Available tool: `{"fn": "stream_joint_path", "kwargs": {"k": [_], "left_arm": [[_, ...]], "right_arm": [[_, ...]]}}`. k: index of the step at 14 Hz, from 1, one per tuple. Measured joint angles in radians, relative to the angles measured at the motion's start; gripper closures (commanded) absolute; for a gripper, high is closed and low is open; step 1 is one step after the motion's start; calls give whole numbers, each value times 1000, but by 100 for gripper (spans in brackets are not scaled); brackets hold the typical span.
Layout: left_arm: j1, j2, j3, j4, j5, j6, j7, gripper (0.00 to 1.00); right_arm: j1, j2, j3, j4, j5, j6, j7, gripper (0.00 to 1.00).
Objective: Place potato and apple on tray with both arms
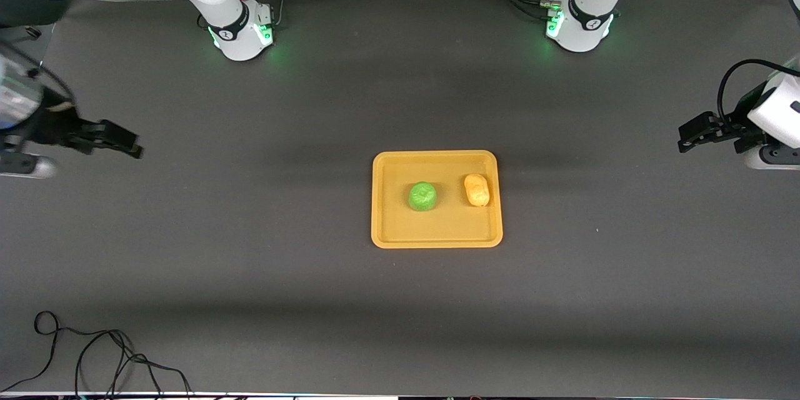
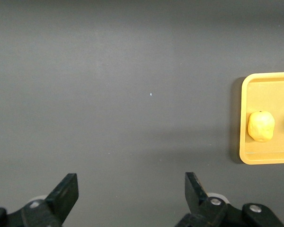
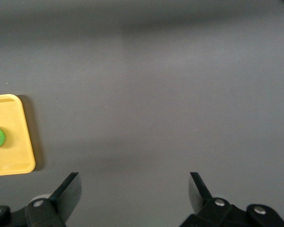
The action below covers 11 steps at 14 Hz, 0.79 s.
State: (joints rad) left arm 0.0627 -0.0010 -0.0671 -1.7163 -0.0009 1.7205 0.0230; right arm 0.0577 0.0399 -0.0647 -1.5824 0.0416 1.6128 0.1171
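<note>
Seemingly finished, judging by how everything lies. Largest first: one dark grey worktop (image 1: 250,250), carrying all the loose things. Then two white arms, both drawn well clear toward their own ends of the worktop, the left one seemingly waiting, the right one still moving away. One orange-yellow tray (image 1: 436,241) at the middle of the worktop, nearer the front camera than both bases. On the tray, one green apple (image 1: 422,196) around its middle, and one yellow-tan potato (image 1: 477,190) beside it toward the left arm's end, close to the rim; apart from each other, neither touched by anything. Two grippers: left gripper (image 1: 687,137) up over bare worktop at the left arm's end, fingers spread wide in its wrist view (image 2: 130,196), holding nothing; right gripper (image 1: 128,145) over bare worktop at the right arm's end, likewise spread wide (image 3: 135,194) and empty. Nothing apparently left to place; at most, parking the arms. Also one loose black cable (image 1: 94,356) near the front edge.
</note>
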Motion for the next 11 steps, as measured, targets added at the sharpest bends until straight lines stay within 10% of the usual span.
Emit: {"fn": "stream_joint_path", "kwargs": {"k": [11], "left_arm": [[0, 2, 0, 0, 1, 0, 0, 0]], "right_arm": [[-144, -4, 82, 2, -42, 9, -98, 0]]}}
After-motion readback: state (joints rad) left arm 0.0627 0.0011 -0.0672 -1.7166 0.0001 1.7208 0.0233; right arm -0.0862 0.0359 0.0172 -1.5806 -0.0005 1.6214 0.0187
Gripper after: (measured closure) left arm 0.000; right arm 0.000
